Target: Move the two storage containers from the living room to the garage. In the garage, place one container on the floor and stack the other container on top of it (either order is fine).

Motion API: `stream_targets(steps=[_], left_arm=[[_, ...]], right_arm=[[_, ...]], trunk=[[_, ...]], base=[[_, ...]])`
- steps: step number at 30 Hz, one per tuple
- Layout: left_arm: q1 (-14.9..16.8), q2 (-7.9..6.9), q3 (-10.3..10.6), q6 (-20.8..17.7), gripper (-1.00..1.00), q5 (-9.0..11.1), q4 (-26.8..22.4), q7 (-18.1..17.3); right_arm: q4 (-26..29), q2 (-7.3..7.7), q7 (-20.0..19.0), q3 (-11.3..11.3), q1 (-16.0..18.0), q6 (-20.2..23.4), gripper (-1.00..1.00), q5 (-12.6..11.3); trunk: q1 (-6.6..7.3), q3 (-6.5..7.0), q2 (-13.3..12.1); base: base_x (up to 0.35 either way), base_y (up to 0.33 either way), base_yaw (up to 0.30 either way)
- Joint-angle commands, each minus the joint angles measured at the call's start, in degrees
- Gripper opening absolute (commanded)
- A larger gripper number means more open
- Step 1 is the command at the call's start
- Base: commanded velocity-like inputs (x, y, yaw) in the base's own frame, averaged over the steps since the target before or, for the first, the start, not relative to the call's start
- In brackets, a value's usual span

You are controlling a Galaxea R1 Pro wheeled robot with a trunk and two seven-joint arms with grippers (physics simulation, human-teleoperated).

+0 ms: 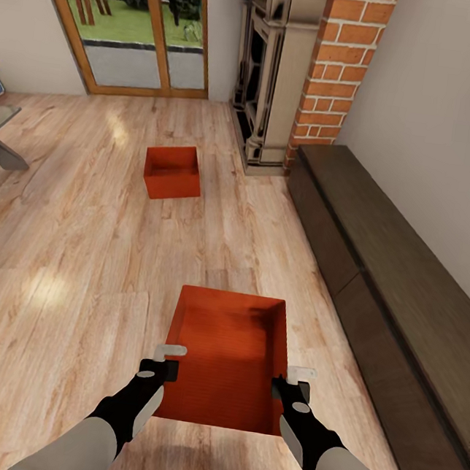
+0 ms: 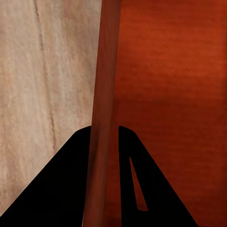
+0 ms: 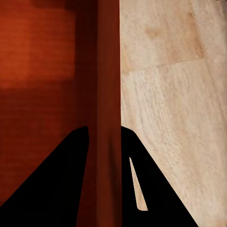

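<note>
While clamped on the near storage container (image 1: 224,355), with the left gripper (image 1: 165,365) astride the container's left wall and the right gripper (image 1: 288,388) astride its right wall, both near the near corners. Seen along the left gripper (image 2: 105,156) in the left wrist view: one dark finger (image 2: 61,189) outside over the wood-plank floor (image 2: 42,85), the other inside against the ribbed orange-red interior of the near storage container (image 2: 165,94), the thin wall pinched narrow between them. Same in the right wrist view: right gripper (image 3: 105,156) closed narrow on the wall of the near storage container (image 3: 42,71), one finger inside, one finger (image 3: 156,189) outside above the wood-plank floor (image 3: 175,104).

Open side up, long axis running near to far, directly ahead between the two forearms; whether resting on the wood-plank floor (image 1: 65,243) or lifted just off it, cannot tell.

Farther off and slightly left, resting on the planks: the second storage container (image 1: 173,172), well apart from the first. Beyond it, wood-framed glass doors (image 1: 132,27) at far left. At far centre-right, a brick-and-stone fireplace (image 1: 307,67). Along the right wall, running near to far, a long dark wooden cabinet (image 1: 392,276).
</note>
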State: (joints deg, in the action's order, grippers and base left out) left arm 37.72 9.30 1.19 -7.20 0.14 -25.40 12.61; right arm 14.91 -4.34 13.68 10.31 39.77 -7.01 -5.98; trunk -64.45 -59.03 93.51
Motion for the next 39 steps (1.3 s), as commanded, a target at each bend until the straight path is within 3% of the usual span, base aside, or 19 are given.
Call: stream_targets(steps=[1,39], left_arm=[[-0.02,0.03,0.21,-0.36,-1.0,0.12,-0.07,0.49],[-0.02,0.07,0.2,-0.36,-1.0,0.52,-0.02,0.49]], right_arm=[[0.03,-0.07,-0.41,0.68,0.04,-0.11,-1.0,-0.52],[0.03,-0.19,-0.25,0.68,0.04,-0.19,-1.0,-0.3]], trunk=[[0.23,0.15,-0.4],[8.58,6.97,-15.64]], base=[[0.0,0.0,0.0],[0.0,0.0,0.0]])
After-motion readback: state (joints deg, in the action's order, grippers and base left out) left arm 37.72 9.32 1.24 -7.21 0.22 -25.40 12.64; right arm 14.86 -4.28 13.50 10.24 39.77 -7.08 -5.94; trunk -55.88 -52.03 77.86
